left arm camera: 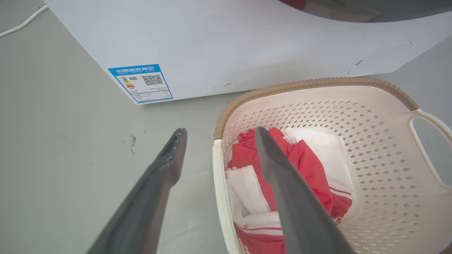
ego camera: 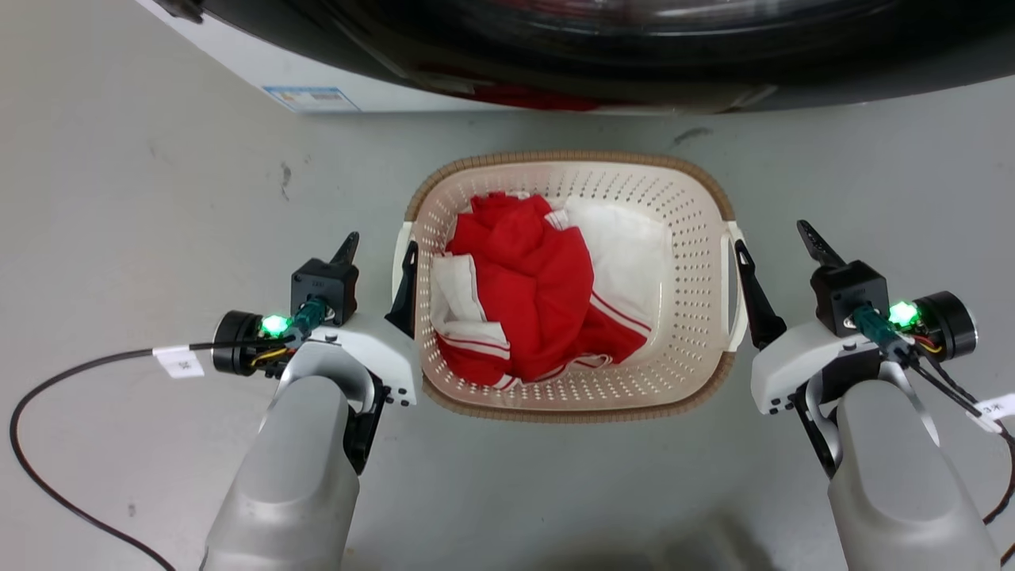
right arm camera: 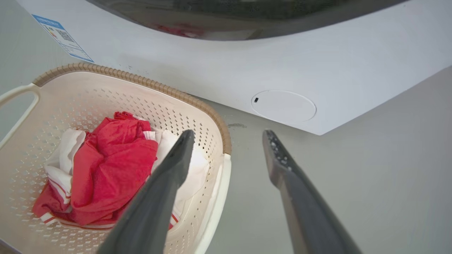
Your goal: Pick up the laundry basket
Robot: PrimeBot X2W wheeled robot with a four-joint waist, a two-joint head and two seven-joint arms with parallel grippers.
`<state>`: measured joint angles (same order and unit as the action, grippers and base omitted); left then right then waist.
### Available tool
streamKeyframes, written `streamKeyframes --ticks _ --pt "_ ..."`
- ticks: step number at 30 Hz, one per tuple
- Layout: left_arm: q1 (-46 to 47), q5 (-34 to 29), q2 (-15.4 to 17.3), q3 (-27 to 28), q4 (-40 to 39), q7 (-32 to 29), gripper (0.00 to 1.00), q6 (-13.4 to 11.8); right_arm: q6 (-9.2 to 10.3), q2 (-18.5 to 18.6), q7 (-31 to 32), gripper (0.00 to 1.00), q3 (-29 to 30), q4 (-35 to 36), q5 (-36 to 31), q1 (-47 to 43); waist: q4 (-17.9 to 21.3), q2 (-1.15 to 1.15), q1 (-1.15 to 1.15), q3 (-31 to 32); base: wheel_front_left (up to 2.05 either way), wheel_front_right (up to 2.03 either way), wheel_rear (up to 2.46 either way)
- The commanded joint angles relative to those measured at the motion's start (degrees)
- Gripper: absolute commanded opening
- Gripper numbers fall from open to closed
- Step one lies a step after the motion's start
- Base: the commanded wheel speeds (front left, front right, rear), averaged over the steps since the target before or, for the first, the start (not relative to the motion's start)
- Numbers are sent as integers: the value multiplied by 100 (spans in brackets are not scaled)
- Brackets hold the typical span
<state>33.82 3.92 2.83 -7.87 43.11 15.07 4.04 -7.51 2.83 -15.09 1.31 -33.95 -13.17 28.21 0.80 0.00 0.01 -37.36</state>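
Head view: laundry basket (ego camera: 691, 262) long axis left-right.

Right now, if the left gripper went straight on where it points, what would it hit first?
Probably the laundry basket: the open left gripper straddles its side rim, whose brown corner lies just ahead. Height is unclear.

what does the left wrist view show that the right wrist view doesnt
Left wrist view: the left gripper, open across the left rim of the laundry basket, plus a white cable on the floor.
Right wrist view: the right gripper, open across the basket's right rim, and a round cover on the washing machine.
Both: the basket holding red and white clothes, the machine's front and its blue label.
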Motion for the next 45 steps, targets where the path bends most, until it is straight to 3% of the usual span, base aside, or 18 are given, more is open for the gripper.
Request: streamKeyframes --ticks 1,13,37,38,39,40,45 --pt "128 21 10 -13 102 15 100 27 4 10 -12 100 4 -133 -42 173 20 0 -1 -221 0 0 0" --pt "852 -22 28 -68 1216 15 100 95 5 10 -12 100 60 -1086 -276 817 62 0 -1 -819 0 0 0" --pt "1614 128 8 -407 2150 15 100 191 5 10 -11 100 171 -2681 -395 1771 19 0 -1 -1355 0 0 0" --pt "1640 142 8 -427 2145 15 49 197 4 9 -11 98 173 -2716 -393 1800 21 0 -1 -1356 0 0 0" --pt "1656 137 8 -449 2125 16 10 199 5 9 -12 11 176 -2745 -393 1815 23 0 -1 -1358 0 0 0" --pt "1652 161 8 -469 2130 16 0 213 5 10 -11 0 175 -2769 -397 1820 25 0 -1 -1357 0 0 0" --pt "1668 236 10 -593 2174 15 0 265 4 24 -12 0 142 -2791 -311 1831 33 0 -1 -1330 0 0 0"
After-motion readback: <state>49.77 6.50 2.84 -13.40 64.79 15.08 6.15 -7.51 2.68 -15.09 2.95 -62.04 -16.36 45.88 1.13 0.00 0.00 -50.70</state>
